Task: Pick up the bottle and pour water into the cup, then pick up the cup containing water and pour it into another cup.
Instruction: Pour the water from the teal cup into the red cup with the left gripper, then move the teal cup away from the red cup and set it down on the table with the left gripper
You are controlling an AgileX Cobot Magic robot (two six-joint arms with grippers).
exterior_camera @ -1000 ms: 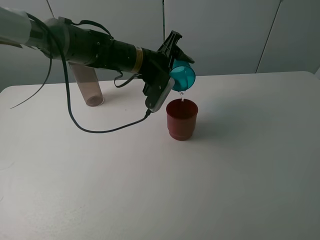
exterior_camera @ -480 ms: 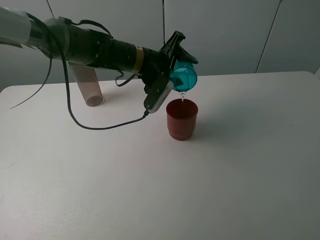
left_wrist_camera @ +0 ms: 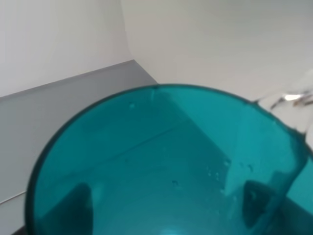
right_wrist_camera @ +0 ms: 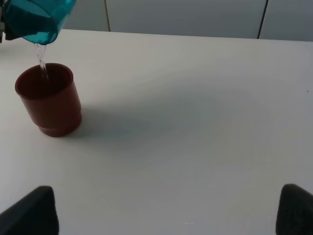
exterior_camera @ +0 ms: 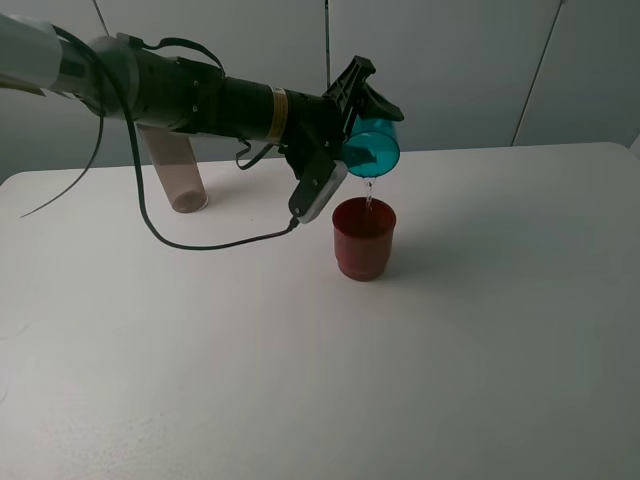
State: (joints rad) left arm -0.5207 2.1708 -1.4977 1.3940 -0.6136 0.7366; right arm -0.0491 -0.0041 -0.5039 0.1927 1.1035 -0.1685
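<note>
Teal cup (exterior_camera: 372,149) hangs tipped in the left gripper (exterior_camera: 358,110), its mouth turned down and toward the front, directly above the red cup (exterior_camera: 363,239), which stands upright near the middle of the white table (exterior_camera: 480,330). The claw pinches the cup by its sides; in the left wrist view two dark fingertips (left_wrist_camera: 257,201) show through the translucent wall, pressed against it on either side. The tilt is there for the pour: a thin thread of water (exterior_camera: 368,195) falls from the lowest edge of the rim into the red cup's open mouth, and the right wrist view shows that same thread (right_wrist_camera: 41,61) landing inside the rim rather than on the table. Holding the cup close over the mouth probably keeps the stream from splashing out.

The bottle (exterior_camera: 175,173) stands at the far left of the table, partly hidden behind the left arm and well apart from both cups, so its part of the task looks finished.

The right gripper (right_wrist_camera: 166,210) stays raised at the near right with its dark fingertips (right_wrist_camera: 32,210) spread wide, holding nothing.

Compared with a second ago, the teal cup has moved slightly up and to the right and tipped further, its mouth now pointing more steeply down, while the red cup and bottle sit where they were
</note>
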